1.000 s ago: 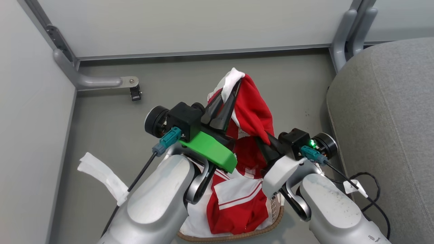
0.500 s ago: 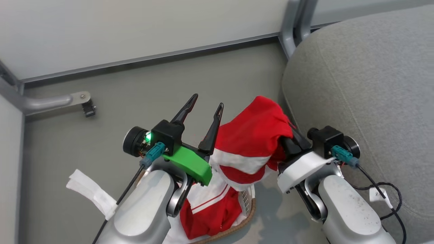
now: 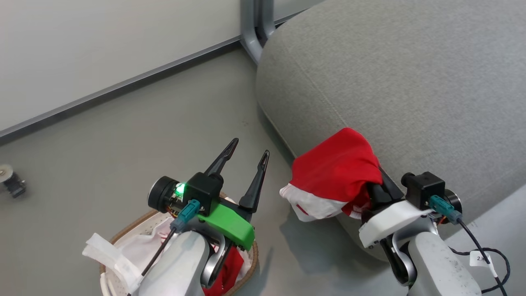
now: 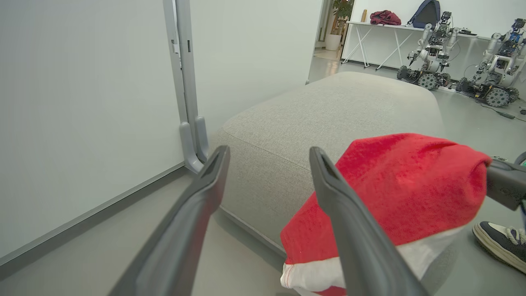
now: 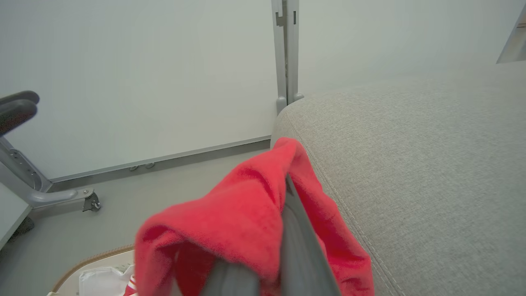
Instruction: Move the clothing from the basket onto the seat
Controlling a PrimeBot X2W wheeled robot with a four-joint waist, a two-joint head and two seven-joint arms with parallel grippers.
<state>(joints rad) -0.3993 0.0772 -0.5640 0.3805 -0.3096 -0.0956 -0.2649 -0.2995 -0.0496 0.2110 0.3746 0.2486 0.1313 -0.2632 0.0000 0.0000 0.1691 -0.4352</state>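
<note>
**Carrying a red garment at the seat's edge**

At the lower left of the head view, the basket (image 3: 251, 257) stands on the floor (image 3: 123, 144). Its white liner (image 3: 139, 250) shows inside, with more red clothing (image 3: 230, 267) lying in it under the left forearm. Above the basket, the left gripper (image 3: 251, 146) hangs with its fingers spread apart and nothing between them. To its right, a red garment (image 3: 335, 174) with white trim is bunched over the right gripper (image 3: 374, 185), which is clamped on the cloth, its fingertips hidden beneath it. The garment hangs at the near rounded edge of the seat (image 3: 390, 82); I cannot tell whether the two touch.
</note>
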